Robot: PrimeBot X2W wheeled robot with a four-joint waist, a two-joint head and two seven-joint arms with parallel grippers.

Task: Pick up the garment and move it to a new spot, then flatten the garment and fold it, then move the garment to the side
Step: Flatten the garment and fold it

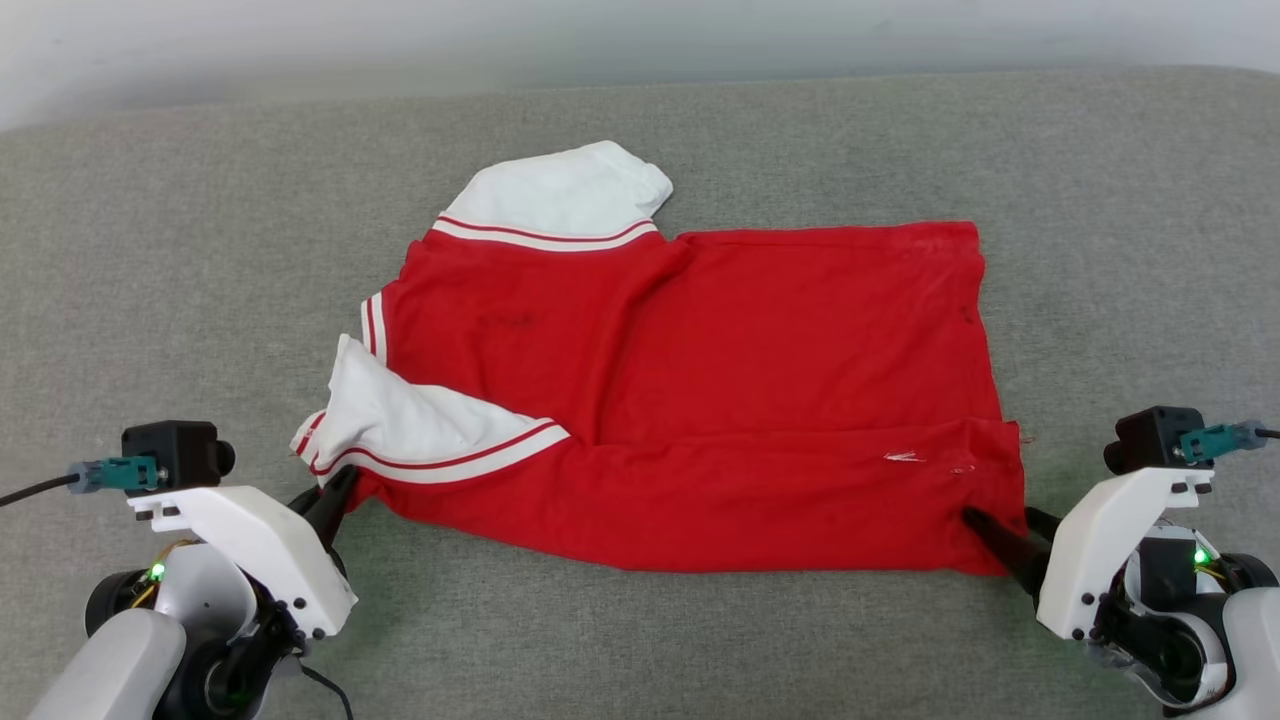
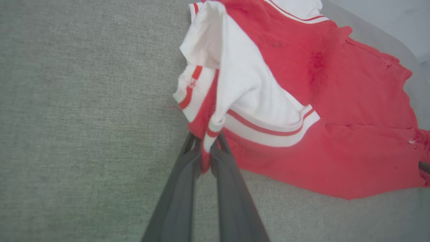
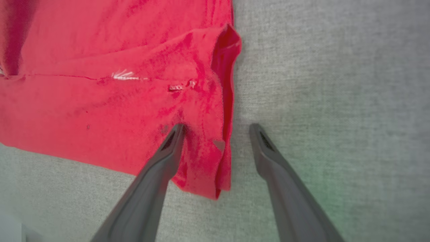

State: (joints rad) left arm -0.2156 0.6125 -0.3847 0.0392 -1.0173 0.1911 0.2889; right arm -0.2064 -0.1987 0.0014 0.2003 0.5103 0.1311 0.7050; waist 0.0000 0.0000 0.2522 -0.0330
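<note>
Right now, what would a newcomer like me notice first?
A red soft-fabric sports shirt with white, red-striped sleeves lies spread on the grey fabric surface. At its near left corner the left jaws are shut on a sleeve's trim; at its near right corner the right jaws stand open astride its edge.

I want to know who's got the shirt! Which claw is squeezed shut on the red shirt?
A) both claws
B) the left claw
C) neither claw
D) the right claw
B: the left claw is pinched shut on the striped sleeve edge of the red shirt, while the right claw stands open, one finger on the shirt's corner and the other on the grey cushion.
</note>
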